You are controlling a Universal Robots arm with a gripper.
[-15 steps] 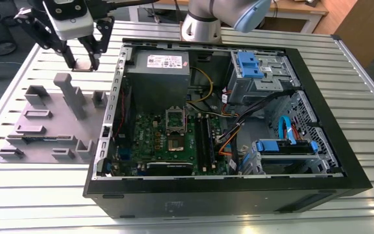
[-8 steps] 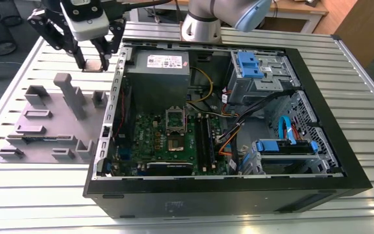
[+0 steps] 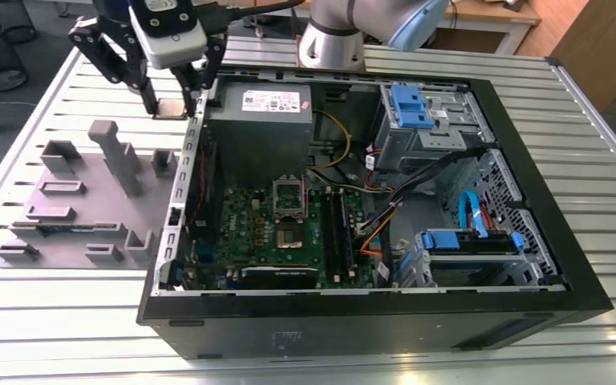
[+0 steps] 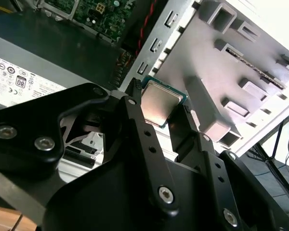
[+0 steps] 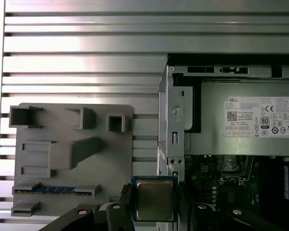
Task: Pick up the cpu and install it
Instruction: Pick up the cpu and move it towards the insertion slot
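My gripper (image 3: 169, 103) hangs in the air over the case's side wall on the exterior view's left, between the grey fixture plate and the power supply. It is shut on the cpu (image 3: 169, 109), a small square chip with a pale metal top. In both wrist views the cpu (image 4: 159, 101) (image 5: 154, 199) sits clamped edge to edge between the two black fingers (image 4: 135, 120). Down inside the case lies the green board (image 3: 244, 228), where the socket (image 3: 289, 235) shows with its dark frame (image 3: 289, 192) swung up.
The open black computer case (image 3: 522, 200) lies on a slatted metal table (image 3: 73, 321). A grey power supply (image 3: 260, 120) sits beside the gripper. The grey fixture plate (image 3: 83, 192) with upright blocks holds a memory stick (image 5: 53, 190). Cables and blue drive bays (image 3: 415, 108) fill the case's other half.
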